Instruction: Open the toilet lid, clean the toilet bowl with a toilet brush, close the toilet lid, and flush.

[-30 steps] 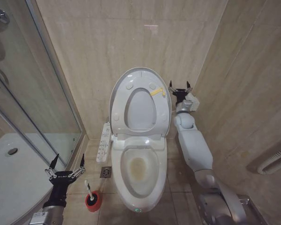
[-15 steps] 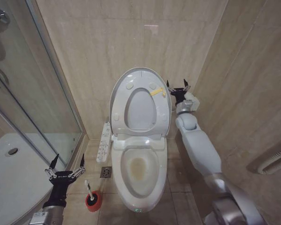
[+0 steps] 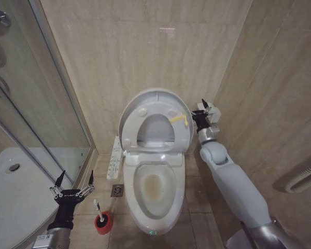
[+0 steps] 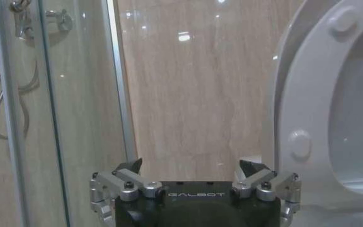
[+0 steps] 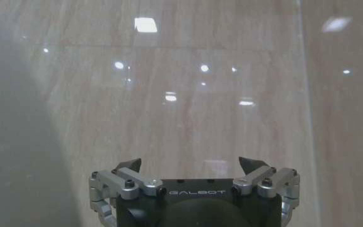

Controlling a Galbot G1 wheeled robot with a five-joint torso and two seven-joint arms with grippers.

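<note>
1. Toilet lid (image 3: 156, 97), one: glossy white oval, raised and tilted forward off the back wall, with the ring seat (image 3: 179, 136) leaning against it. Two round bumpers show on the seat in the head view.
2. Toilet bowl (image 3: 156, 193), one: uncovered, its hollow stained yellowish, one small green light at the front rim.
3. Toilet brush (image 3: 98, 208), one: white stick handle standing in a single round red cup (image 3: 103, 222) on the floor tiles, to the left of the bowl.
4. Right gripper (image 3: 202, 111), one: raised beside the lid's right edge, near the yellow tag (image 3: 180, 120). Its wrist view shows both fingers spread wide before the beige wall tile, gripping nothing.
5. Left gripper (image 3: 72, 180), one: low at the left, just beside the brush, fingers splayed wide, nothing between them.
6. Surroundings: one glass shower screen (image 3: 36, 104) with a curved white tray (image 3: 10, 192) at the left; one control panel (image 3: 114, 157) on the bowl's left side; one floor drain (image 3: 117, 190) between brush and bowl.
</note>
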